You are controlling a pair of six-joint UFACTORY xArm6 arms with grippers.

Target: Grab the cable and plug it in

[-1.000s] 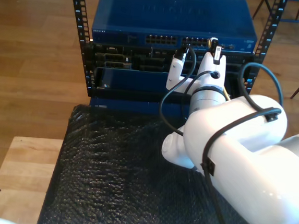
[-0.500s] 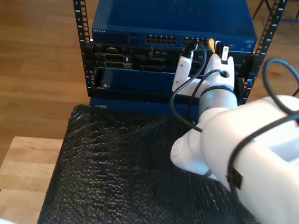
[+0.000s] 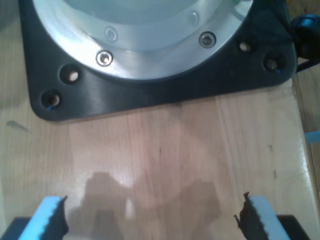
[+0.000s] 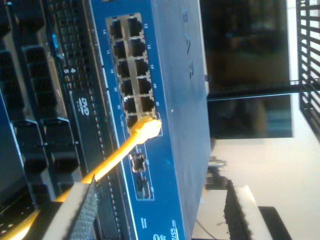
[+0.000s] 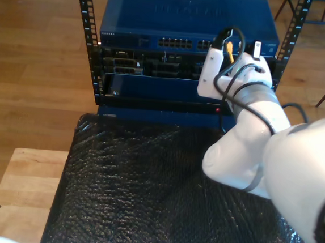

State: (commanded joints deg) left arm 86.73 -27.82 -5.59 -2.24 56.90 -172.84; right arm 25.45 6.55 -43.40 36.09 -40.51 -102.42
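Plug of the cable (image 4: 146, 128) sits at a port on the blue switch (image 4: 175, 100), top of the rack. My second gripper (image 4: 160, 210) has let go of the cable; my first gripper (image 3: 150, 217) gapes, empty. Risk: a finger snags the cable and pulls the plug from the port.

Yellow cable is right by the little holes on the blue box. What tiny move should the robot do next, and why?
Probably a short move straight back. In my second wrist view the yellow cable runs past my second gripper up to the blue switch, and its plug sits at a port in the bottom row. I cannot tell whether it is fully seated, but my gripper has let go of the cable and can back away.
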